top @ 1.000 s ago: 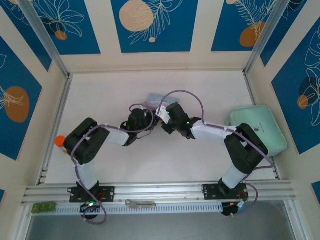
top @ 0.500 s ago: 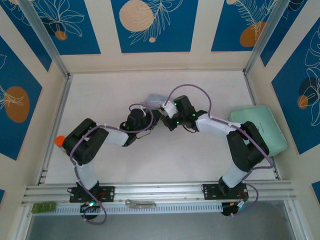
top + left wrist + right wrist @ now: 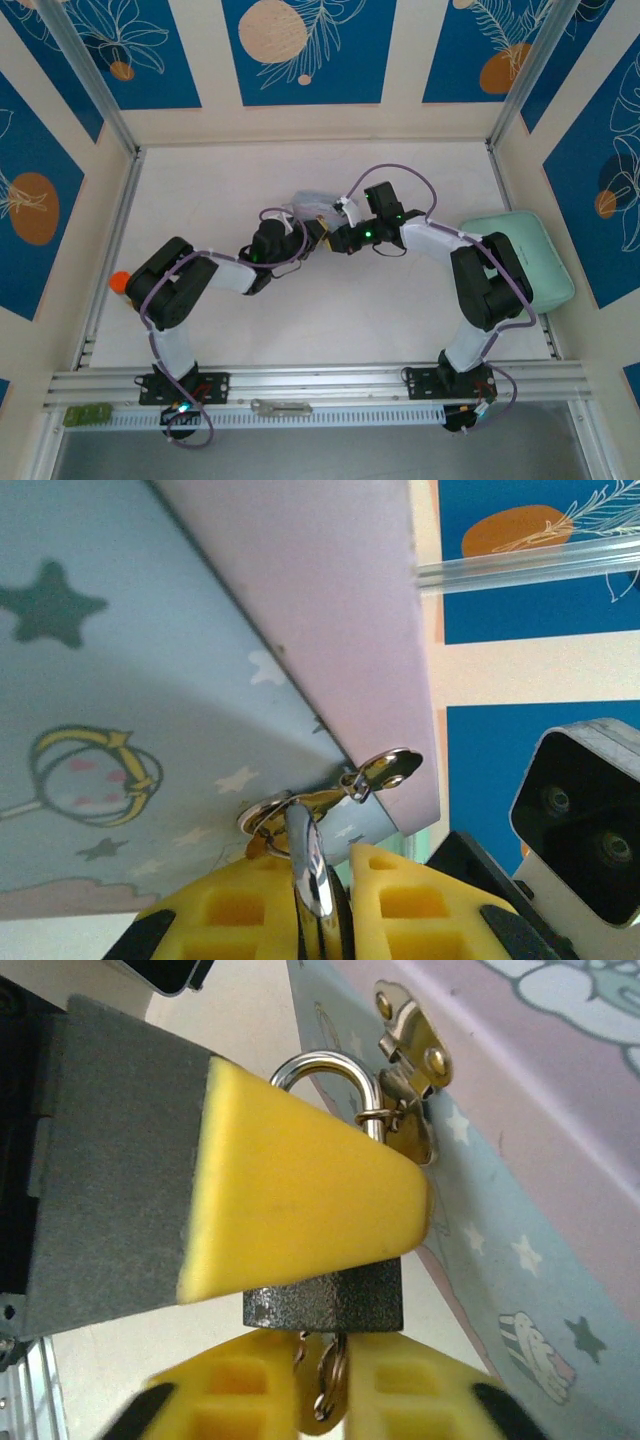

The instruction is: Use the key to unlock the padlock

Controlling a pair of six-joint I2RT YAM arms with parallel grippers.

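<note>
The padlock (image 3: 325, 1310) is hooked through the clasp (image 3: 410, 1045) on the front of the blue tin (image 3: 520, 1220). The tin sits around the middle of the table (image 3: 220, 190), a little toward the far side. The left gripper (image 3: 320, 880) reaches in from the left, and its yellow fingers (image 3: 300, 1190) are closed on the padlock, pinching it. The right gripper (image 3: 322, 1360) sits just beneath the dark lock body. The key (image 3: 320, 1405) hangs in the narrow gap between its two fingers; I can't tell whether they actually squeeze it.
</note>
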